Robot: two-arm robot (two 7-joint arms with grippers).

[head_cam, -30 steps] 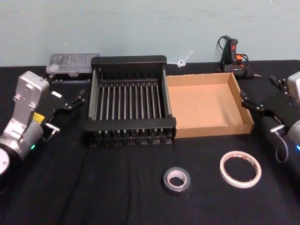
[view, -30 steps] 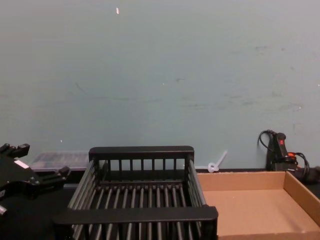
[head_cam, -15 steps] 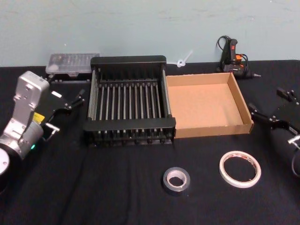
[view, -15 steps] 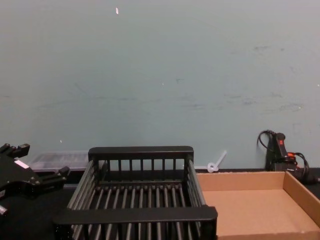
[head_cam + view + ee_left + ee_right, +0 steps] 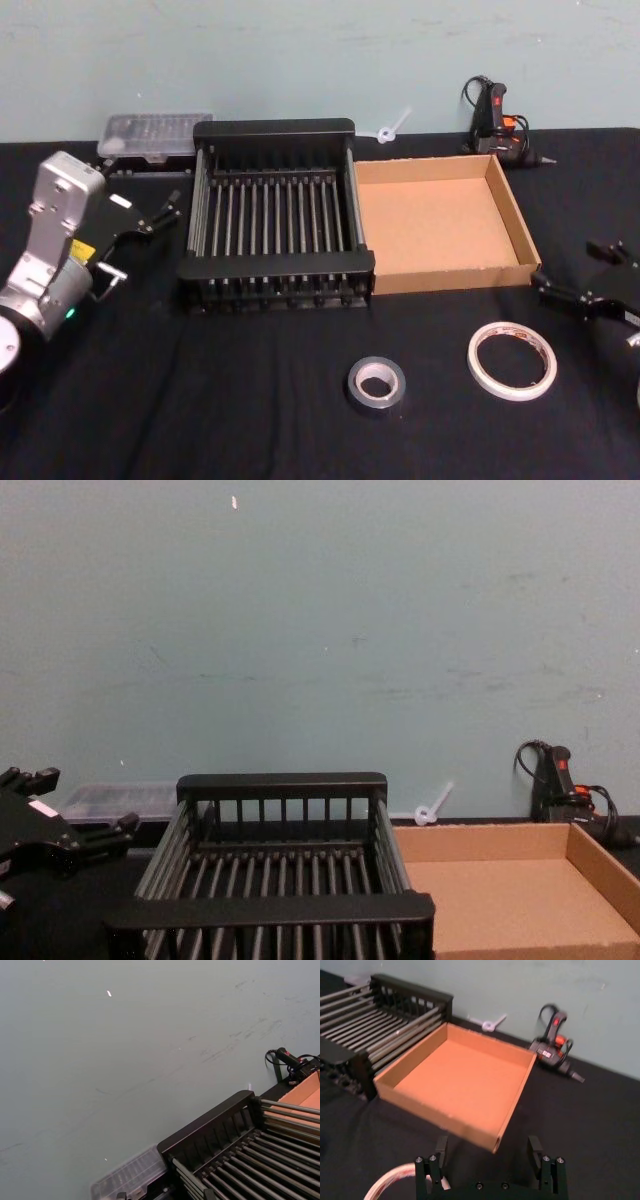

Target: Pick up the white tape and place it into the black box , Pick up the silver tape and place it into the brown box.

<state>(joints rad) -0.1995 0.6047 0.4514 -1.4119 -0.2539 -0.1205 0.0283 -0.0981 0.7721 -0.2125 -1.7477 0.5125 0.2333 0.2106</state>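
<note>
The white tape (image 5: 512, 360) lies flat on the black cloth, near the front right. The silver tape (image 5: 377, 386) lies to its left. Behind them the black box (image 5: 275, 128) and the brown box (image 5: 455, 275) stand side by side, both with nothing inside. My right gripper (image 5: 581, 272) hangs open just right of the brown box's near corner, behind and to the right of the white tape. In the right wrist view its fingers (image 5: 535, 1147) frame that corner of the brown box (image 5: 435, 1112), with the white tape (image 5: 390, 1182) at the edge. My left gripper (image 5: 140, 240) is open, parked left of the black box.
A clear plastic case (image 5: 155, 133) lies behind the black box's left corner. A black glue gun (image 5: 497, 120) and a white plastic piece (image 5: 390, 128) rest by the back wall. Bare black cloth surrounds both tapes.
My right gripper has drawn back from beside the brown box's right wall toward the table's front, ending closer to the white tape. The left arm and both tapes have not moved.
</note>
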